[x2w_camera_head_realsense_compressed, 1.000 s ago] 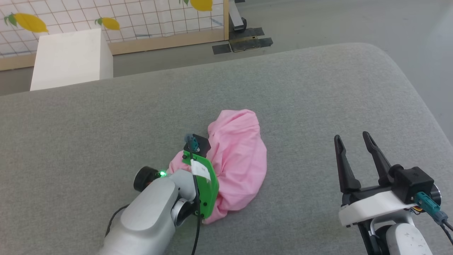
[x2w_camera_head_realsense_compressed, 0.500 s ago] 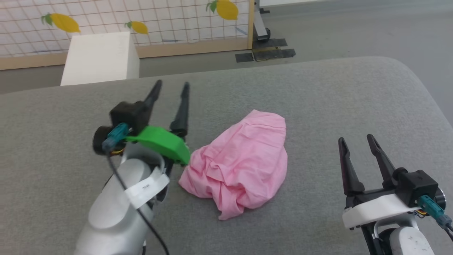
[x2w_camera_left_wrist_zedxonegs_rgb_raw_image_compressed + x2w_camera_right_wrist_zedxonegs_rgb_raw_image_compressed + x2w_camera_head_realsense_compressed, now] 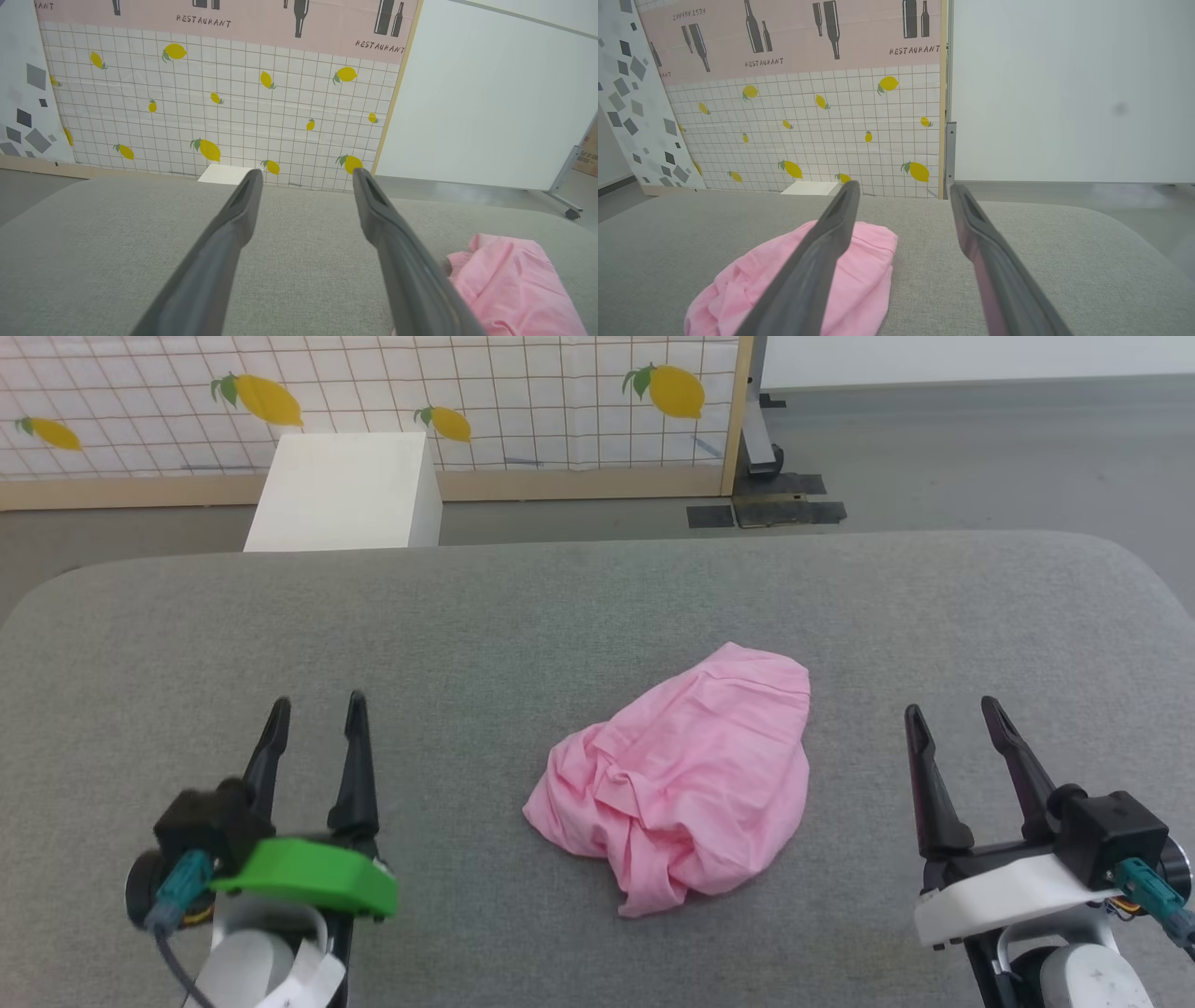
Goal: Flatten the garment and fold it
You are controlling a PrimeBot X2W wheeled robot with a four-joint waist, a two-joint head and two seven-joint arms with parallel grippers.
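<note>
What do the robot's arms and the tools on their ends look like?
Each tool has two long, dark, tapering fingers. The left tool has a green bracket, the right tool a white bracket. Each carries a black block with a teal plug.

One garment (image 3: 681, 784); two pincers (image 3: 317, 700) (image 3: 948, 706) — one white box (image 3: 345, 490)

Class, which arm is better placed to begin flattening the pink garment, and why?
Probably the right: the right gripper stands open, nearer the garment than the open left gripper, beside its hemmed edge.
</note>
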